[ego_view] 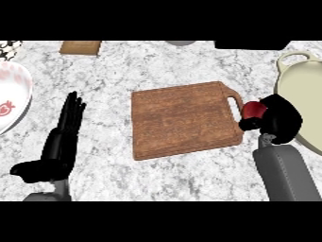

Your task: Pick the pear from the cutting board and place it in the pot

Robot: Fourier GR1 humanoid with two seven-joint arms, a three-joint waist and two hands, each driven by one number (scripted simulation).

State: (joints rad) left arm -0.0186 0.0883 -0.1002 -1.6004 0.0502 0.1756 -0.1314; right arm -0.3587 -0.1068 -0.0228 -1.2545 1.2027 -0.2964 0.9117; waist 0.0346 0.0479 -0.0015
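The red pear (254, 110) is held enclosed in the curled right hand (278, 120) between cutting board (181, 118) and pot (309, 85) for transfer; the left hand (62, 137) rests open, fingers straight

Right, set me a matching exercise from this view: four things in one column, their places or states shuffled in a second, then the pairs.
Things:
1. pear
2. cutting board
3. pot
4. left hand

Places or states:
A. at the right edge, cream-coloured
B. open, fingers straight, at the left
C. red, held in the right hand
D. mid-counter, brown wood, nothing on it

Pairs: 1-C, 2-D, 3-A, 4-B
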